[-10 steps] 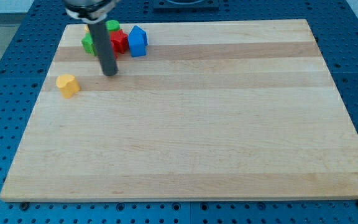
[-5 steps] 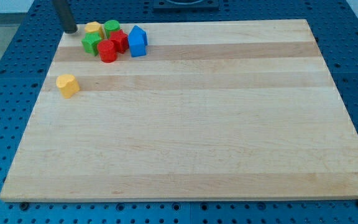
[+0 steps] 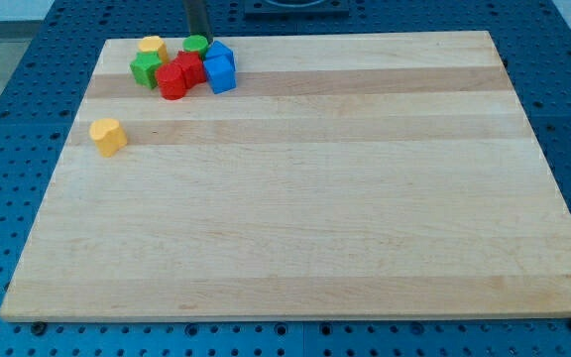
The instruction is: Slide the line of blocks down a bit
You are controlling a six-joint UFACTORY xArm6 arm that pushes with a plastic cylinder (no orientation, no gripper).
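Note:
A cluster of blocks sits at the board's top left: a yellow block [image 3: 151, 46], a green block [image 3: 147, 68], a green cylinder [image 3: 196, 45], a red cylinder [image 3: 172, 82], a red block [image 3: 190, 67], a blue triangle and a blue cube. A separate yellow block [image 3: 108, 136] lies lower left of them. My tip [image 3: 198, 37] stands at the board's top edge, right above the green cylinder and touching or nearly touching it.
The wooden board [image 3: 305, 198] lies on a blue perforated table [image 3: 8, 119]. The blocks are close to the board's top edge.
My tip went from below the cluster up to the top left, then right along the top edge. The green cylinder has shifted right, against the blue triangle.

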